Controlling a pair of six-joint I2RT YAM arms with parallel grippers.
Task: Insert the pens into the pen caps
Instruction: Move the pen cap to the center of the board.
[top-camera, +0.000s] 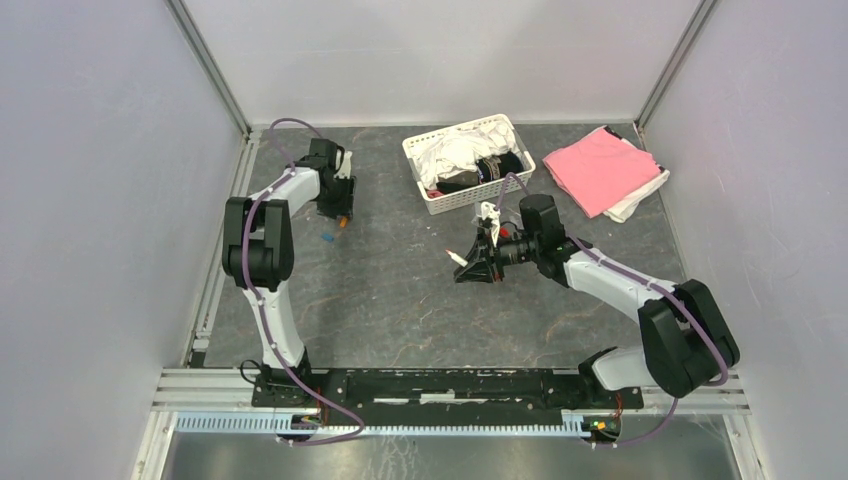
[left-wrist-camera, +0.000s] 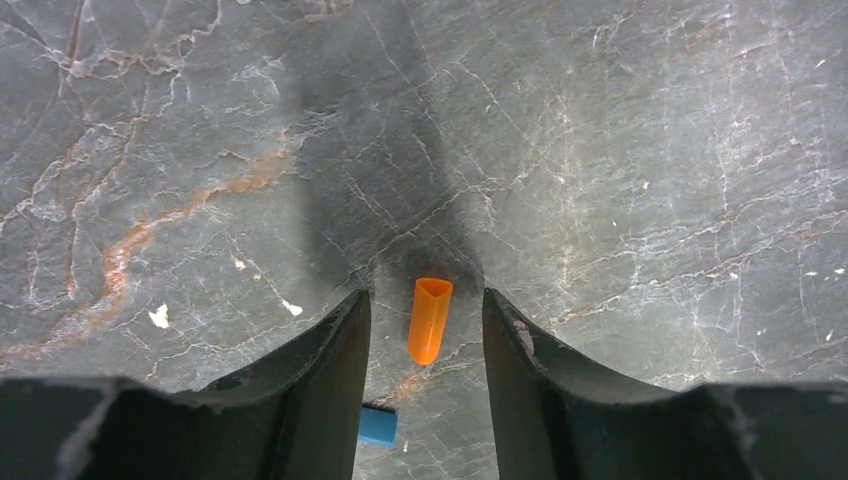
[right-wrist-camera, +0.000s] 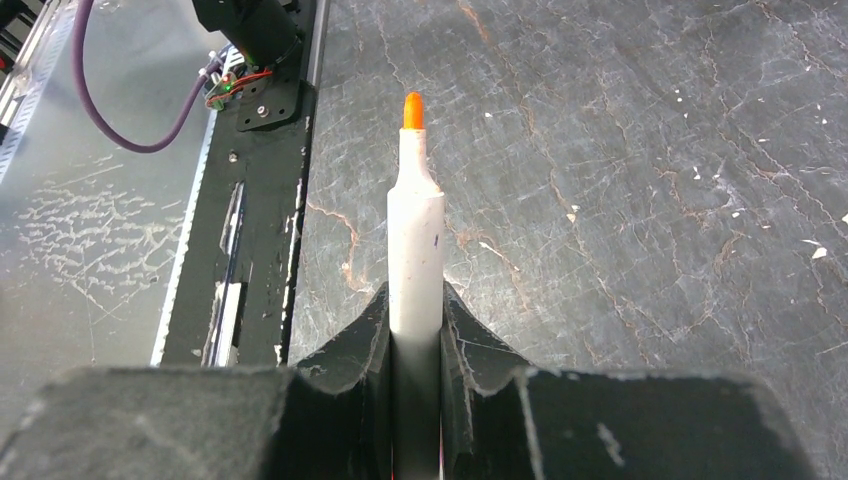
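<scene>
My left gripper (left-wrist-camera: 427, 320) is open, fingers pointing down on either side of an orange pen cap (left-wrist-camera: 430, 318) lying on the dark stone table. A blue pen cap (left-wrist-camera: 378, 426) lies just in front of it. In the top view the left gripper (top-camera: 342, 214) is at the far left, the orange cap (top-camera: 343, 223) under it and the blue cap (top-camera: 326, 238) beside it. My right gripper (right-wrist-camera: 416, 318) is shut on a white pen with an orange tip (right-wrist-camera: 414, 230), which sticks out forward. In the top view the right gripper (top-camera: 468, 262) holds this pen (top-camera: 457, 257) mid-table, above the surface.
A white basket (top-camera: 436, 196) of white and dark cloth stands at the back middle. A pink cloth (top-camera: 598, 167) on a white one lies at the back right. The black base rail (right-wrist-camera: 250, 220) and the left arm's base show in the right wrist view.
</scene>
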